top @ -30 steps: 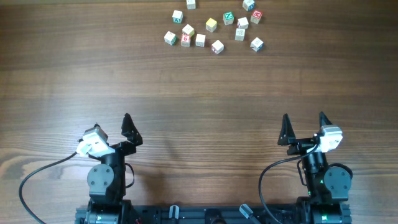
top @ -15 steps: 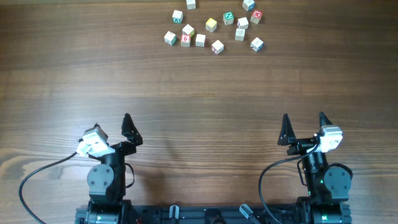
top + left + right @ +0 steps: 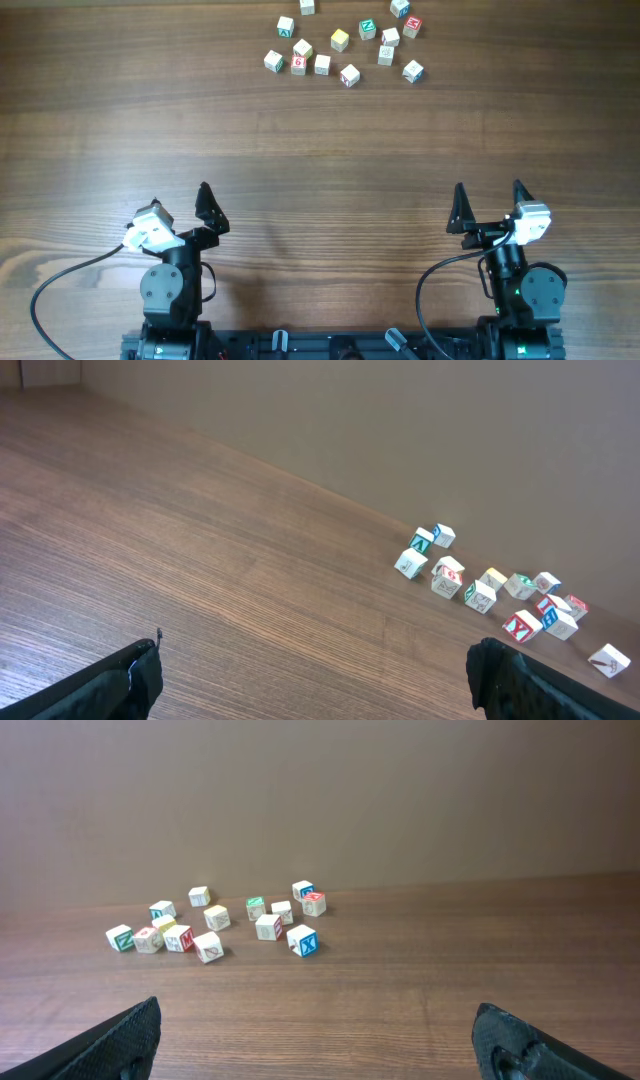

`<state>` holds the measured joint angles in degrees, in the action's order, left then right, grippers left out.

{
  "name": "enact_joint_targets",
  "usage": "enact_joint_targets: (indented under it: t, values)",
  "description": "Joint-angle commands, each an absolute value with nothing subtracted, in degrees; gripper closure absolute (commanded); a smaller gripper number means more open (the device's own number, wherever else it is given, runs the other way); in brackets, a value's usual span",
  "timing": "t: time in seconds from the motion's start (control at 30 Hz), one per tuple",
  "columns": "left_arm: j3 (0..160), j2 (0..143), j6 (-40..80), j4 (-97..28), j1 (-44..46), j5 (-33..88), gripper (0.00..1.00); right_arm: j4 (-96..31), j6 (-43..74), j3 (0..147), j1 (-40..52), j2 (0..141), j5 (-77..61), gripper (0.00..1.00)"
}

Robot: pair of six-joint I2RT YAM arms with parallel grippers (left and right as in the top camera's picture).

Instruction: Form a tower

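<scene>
No tower yet, blocks [image 3: 340,40] are lying scattered on the worktop [image 3: 320,140]. The left claw [image 3: 180,200] and right claw [image 3: 488,190] are sitting gaping, empty, well apart from the blocks. Probably reaching next.

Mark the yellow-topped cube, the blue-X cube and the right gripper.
yellow-topped cube [image 3: 340,39], overhead view, on its top face.
blue-X cube [image 3: 305,941], right wrist view, on the face bearing the X.
right gripper [image 3: 488,190], overhead view, midway between the open jaws' tips.
</scene>
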<state>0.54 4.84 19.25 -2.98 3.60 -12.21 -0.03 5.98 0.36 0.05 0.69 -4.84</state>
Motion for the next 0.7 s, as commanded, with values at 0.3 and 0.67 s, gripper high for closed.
enact_joint_targets:
  t: [0.3, 0.67]
  values:
    - [3.4, 4.9, 19.7, -2.3, 3.5, -8.8, 0.0, 0.1, 6.0, 0.3, -0.3, 0.4, -4.1, 0.0]
    - [24.5, 9.1, 10.9, -17.0, 3.5, -4.9, 0.0, 0.1, 6.0, 0.3, -0.3, 0.4, -4.1, 0.0]
